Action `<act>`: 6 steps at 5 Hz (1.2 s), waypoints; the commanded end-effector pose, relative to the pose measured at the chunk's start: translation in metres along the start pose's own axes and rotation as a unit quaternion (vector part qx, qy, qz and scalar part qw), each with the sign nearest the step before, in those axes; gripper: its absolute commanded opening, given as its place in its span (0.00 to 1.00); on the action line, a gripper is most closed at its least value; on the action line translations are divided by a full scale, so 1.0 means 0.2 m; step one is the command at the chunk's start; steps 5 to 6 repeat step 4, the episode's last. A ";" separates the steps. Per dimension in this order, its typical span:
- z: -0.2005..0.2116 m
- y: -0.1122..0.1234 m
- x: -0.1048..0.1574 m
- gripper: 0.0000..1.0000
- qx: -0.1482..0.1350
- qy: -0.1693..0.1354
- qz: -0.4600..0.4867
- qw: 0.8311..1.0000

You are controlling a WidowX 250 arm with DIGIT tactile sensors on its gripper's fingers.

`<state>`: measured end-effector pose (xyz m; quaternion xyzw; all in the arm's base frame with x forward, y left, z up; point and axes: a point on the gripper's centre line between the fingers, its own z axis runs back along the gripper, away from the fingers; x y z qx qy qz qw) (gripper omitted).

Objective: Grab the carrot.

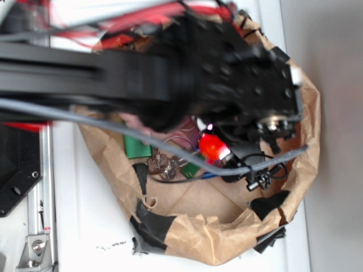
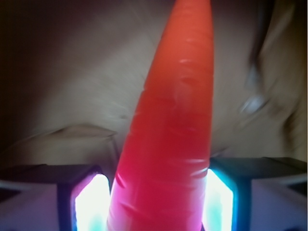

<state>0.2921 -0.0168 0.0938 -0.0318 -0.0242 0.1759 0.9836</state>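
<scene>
The carrot (image 2: 168, 125) is a glossy orange cone that fills the middle of the wrist view, its thin tip pointing up and away. Its thick part sits between my two glowing pads (image 2: 91, 204), and both press against its sides. My gripper (image 2: 159, 204) is shut on the carrot. In the exterior view the carrot (image 1: 212, 148) shows as a bright orange-red patch under the black arm, inside the brown paper bag (image 1: 227, 241). The gripper (image 1: 220, 152) is largely hidden there by the arm. The carrot's stem end is out of view.
The crumpled paper bag has raised walls patched with black tape (image 1: 153, 226). Inside lie a flat green block (image 1: 138, 146), a tangle of metal rings (image 1: 164, 165) and a small green piece (image 1: 190, 170). A grey cable (image 1: 113, 126) crosses the bag. A metal rail (image 1: 42, 192) runs at left.
</scene>
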 end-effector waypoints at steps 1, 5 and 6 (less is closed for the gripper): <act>0.55 0.05 0.04 0.00 -0.005 -0.037 -0.237 0.971; 0.66 0.10 -0.04 0.00 0.024 -0.016 -0.253 0.967; 0.66 0.10 -0.04 0.00 0.024 -0.016 -0.253 0.967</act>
